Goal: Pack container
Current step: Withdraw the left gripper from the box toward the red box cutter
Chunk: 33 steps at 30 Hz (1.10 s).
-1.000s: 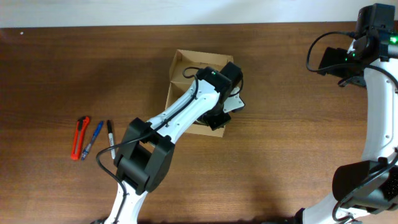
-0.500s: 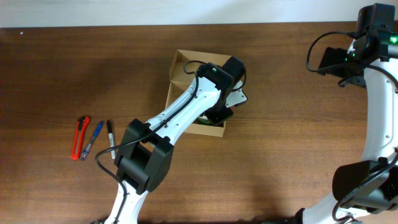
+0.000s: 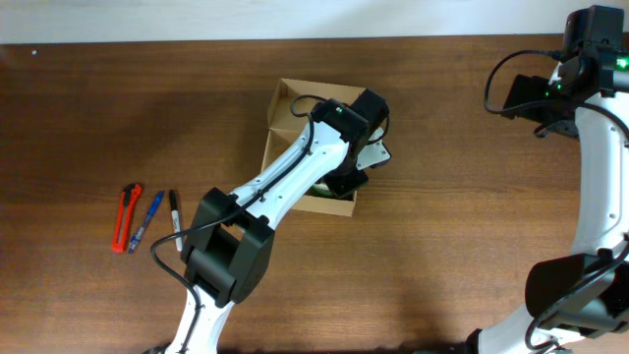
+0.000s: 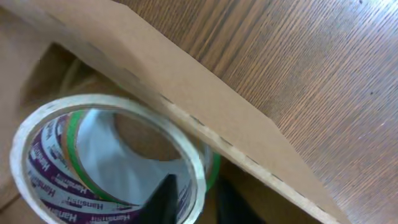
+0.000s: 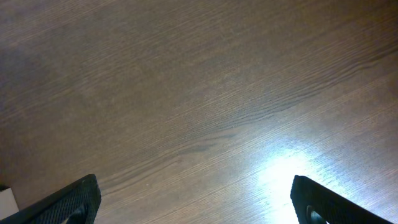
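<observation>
The container [image 3: 286,104], a small tan cardboard box, stands open at the table's middle. My left arm reaches into its right end, and the left gripper [image 3: 351,175] is low inside it. In the left wrist view the box's wall [image 4: 186,81] runs diagonally across. A tape roll [image 4: 50,168] with purple print and a green edge lies inside the box. My left gripper [image 4: 199,198] is opening around the roll's wall, one finger inside the ring and one outside. My right gripper [image 5: 196,202] is open and empty over bare wood at the far right [image 3: 533,98].
A red utility knife [image 3: 124,218], a blue pen [image 3: 149,218] and a black marker [image 3: 175,213] lie side by side at the left. The table's back edge meets a white surface at the top.
Since a second ago my left gripper has shifted slightly toward the back inside the box. It has held still for the last half second. The right arm has not moved.
</observation>
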Each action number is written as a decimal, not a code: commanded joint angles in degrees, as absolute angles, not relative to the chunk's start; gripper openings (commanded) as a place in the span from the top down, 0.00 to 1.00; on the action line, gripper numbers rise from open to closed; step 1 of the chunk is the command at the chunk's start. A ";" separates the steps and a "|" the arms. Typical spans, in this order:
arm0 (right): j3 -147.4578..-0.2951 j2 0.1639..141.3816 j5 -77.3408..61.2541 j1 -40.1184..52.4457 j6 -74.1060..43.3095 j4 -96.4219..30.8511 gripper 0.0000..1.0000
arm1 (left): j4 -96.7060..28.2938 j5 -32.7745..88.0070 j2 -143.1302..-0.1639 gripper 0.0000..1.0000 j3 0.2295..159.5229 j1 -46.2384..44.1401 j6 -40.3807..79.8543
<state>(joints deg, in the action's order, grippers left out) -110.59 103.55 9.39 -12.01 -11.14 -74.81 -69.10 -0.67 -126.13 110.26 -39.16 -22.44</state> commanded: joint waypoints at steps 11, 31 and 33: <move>-111.55 102.41 9.28 -12.03 -10.94 -74.76 0.01 | -73.21 -3.55 -126.43 0.71 114.54 -39.33 -22.76; -111.55 102.41 9.28 -12.03 -10.94 -74.78 0.01 | -78.52 -16.32 -101.03 0.50 120.64 -17.82 -11.90; -111.55 102.41 9.28 -12.03 -10.94 -74.78 0.00 | -78.43 -14.15 -99.90 0.47 119.77 -12.29 -10.55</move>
